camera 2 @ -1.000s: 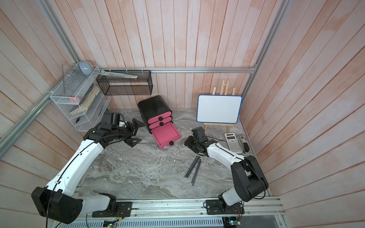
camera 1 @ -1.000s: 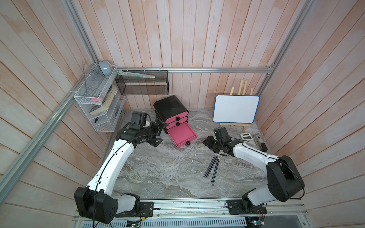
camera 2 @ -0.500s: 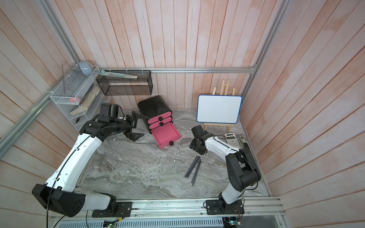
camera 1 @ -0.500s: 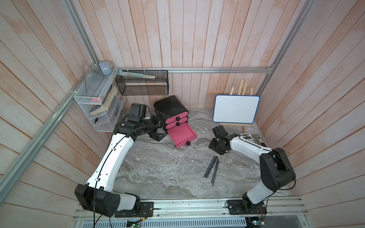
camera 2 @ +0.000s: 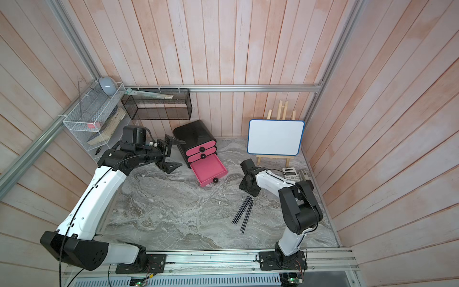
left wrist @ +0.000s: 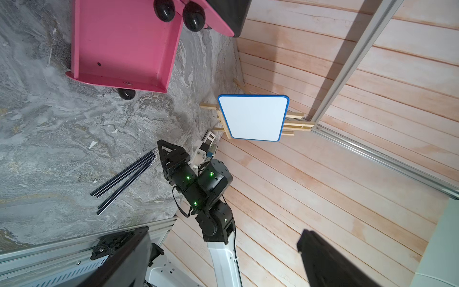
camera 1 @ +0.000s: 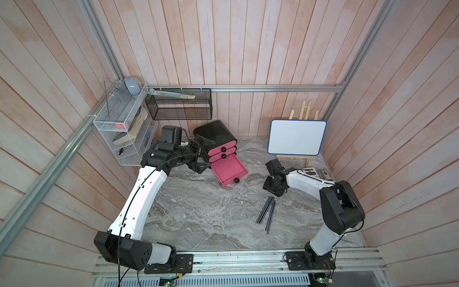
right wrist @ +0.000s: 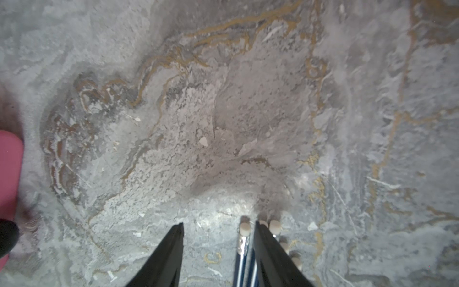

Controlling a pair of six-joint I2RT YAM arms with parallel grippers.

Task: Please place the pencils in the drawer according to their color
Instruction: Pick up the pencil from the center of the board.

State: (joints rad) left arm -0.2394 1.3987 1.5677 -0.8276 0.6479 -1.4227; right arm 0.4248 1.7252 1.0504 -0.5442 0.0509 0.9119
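Several black pencils (camera 1: 267, 213) lie together on the bench (camera 1: 198, 218), right of the middle. We see the right pincer (right wrist: 218, 223) half open at their far ends, gripping nothing. The left pincer (camera 1: 201, 155) stands wide, just left of the cabinet (camera 1: 214, 130), whose lowest drawer (camera 1: 228, 169) is pulled out.

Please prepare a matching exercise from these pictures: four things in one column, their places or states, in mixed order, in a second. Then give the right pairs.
1. bundle of thin black pencils
2. bottom pink drawer with a round black knob
3. white board with a blue frame
4. black wire mesh basket

A. hangs on the wooden plank wall
B. stands on a small wooden easel
C. lies on the grey marble table
D. pulled out of the black rounded cabinet

Pairs: 1-C, 2-D, 3-B, 4-A.
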